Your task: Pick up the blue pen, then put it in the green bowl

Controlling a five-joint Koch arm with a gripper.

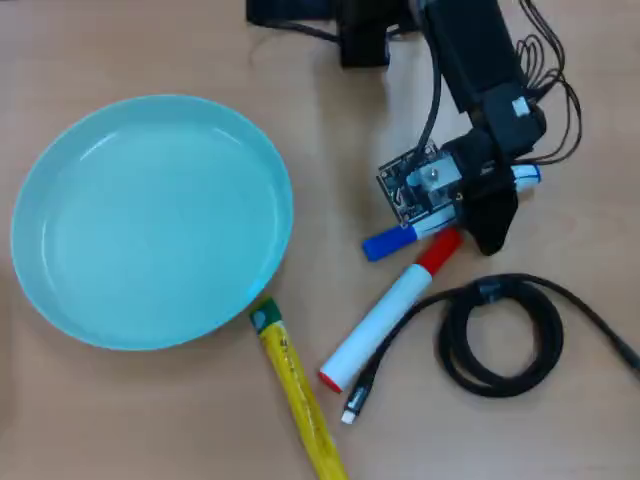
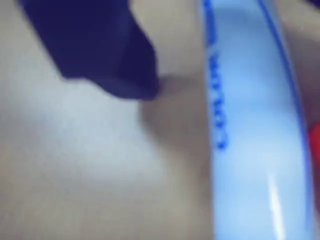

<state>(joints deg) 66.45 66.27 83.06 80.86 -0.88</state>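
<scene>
Lying on the table, blue pen [image 1: 392, 241] sits under the gripper [image 1: 462, 205], beside the red-capped marker [image 1: 385, 314]; not yet lifted. Green bowl [image 1: 40, 285] empty, well apart at overhead left. Jaw opening: fully open; one dark finger [image 2: 107, 52] near the barrel. Barrel print blue, blurred, unreadable.

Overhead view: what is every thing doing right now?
blue pen: lying on the table under the gripper
gripper: down over the pen, open
green bowl: empty
red-capped marker: lying flat
yellow pen: lying flat
black cable: coiled
</scene>
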